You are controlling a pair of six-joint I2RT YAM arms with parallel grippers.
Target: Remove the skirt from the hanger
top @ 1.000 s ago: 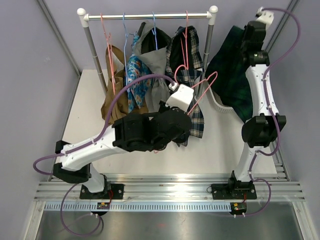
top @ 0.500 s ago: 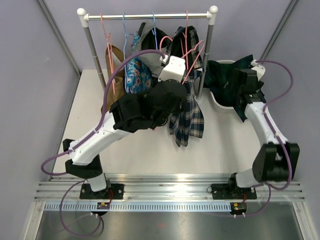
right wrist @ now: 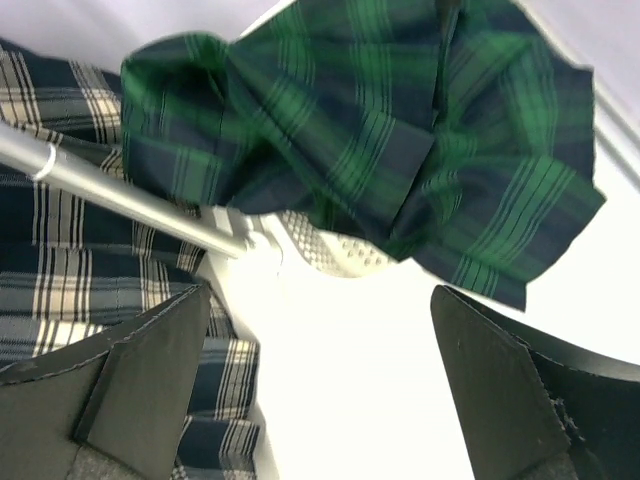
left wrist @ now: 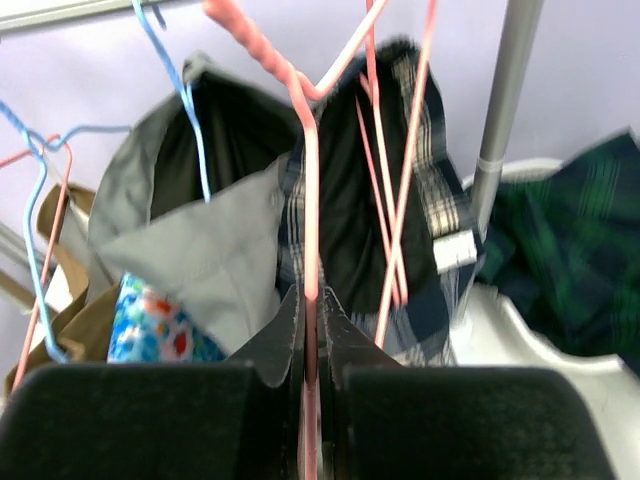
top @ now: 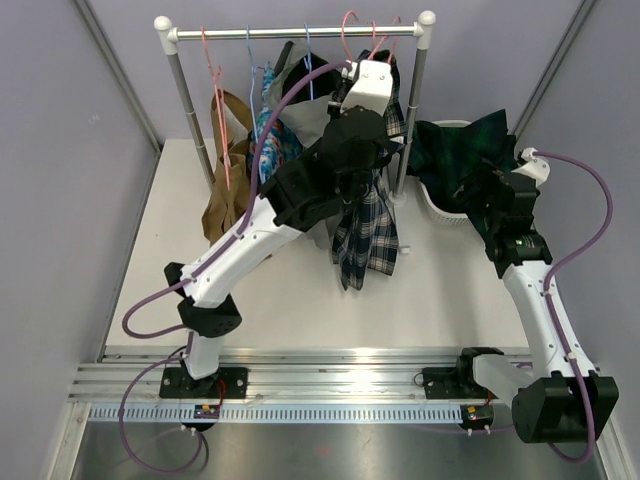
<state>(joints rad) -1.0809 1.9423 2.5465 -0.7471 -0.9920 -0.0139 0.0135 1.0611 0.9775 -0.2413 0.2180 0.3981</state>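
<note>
Left gripper [left wrist: 312, 300], raised close beneath the rack rail [top: 300, 32]: jaws clamped on a wire of the pink hanger [left wrist: 310, 190], which rises straight up from between the fingers. Beyond the fingertips hang a grey garment [left wrist: 200, 250], to the gripper's left, and a navy-and-white plaid garment [left wrist: 420, 200], directly ahead. Right gripper [right wrist: 320, 300]: jaws spread wide, grasping nothing. The green plaid skirt [right wrist: 400, 130], free of the hanger, lies crumpled ahead of this gripper in a white basket [right wrist: 320, 255], apart from both fingers and just beside the rack post [right wrist: 120, 190].
</note>
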